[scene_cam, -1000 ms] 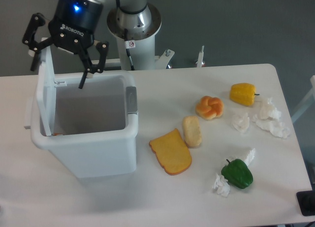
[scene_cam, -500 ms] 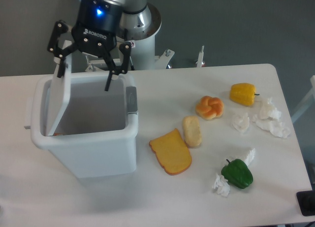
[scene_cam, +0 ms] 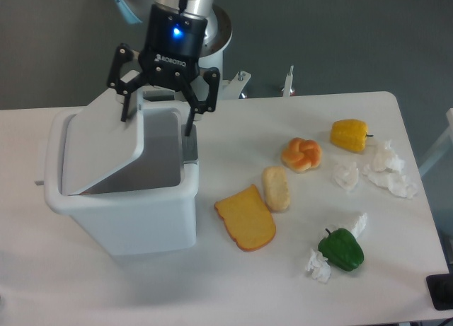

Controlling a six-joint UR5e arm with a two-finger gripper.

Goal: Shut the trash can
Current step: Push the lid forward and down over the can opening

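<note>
Underneath everything lies a white table (scene_cam: pixel 233 283), its rounded far corner at about two o'clock and a dark grey floor beyond it. At ten o'clock stands the trash can (scene_cam: pixel 134 213), its lid (scene_cam: pixel 102 146) tilted partway down over the opening, hinged along the left rim and raised toward the right. Above the lid's high edge hangs the gripper (scene_cam: pixel 158 107), jaws spread wide with that edge between them; whether a fingertip touches the lid cannot be told. A grey latch tab (scene_cam: pixel 189 148) shows on the can's right rim. Behind the gripper rises the arm's white base (scene_cam: pixel 209 39), partly covered by it. Toward the centre lie a toast slice (scene_cam: pixel 245 218) and, just beside it, a pale bread roll (scene_cam: pixel 277 188); an orange braided bun (scene_cam: pixel 301 154) sits near them. At three o'clock are a yellow pepper (scene_cam: pixel 350 135) and crumpled tissues (scene_cam: pixel 386 170); at five o'clock a green pepper (scene_cam: pixel 341 249) rests between more tissue. A dark object (scene_cam: pixel 442 292) is cut off at the lower right edge, and the can's inside is mostly hidden
</note>
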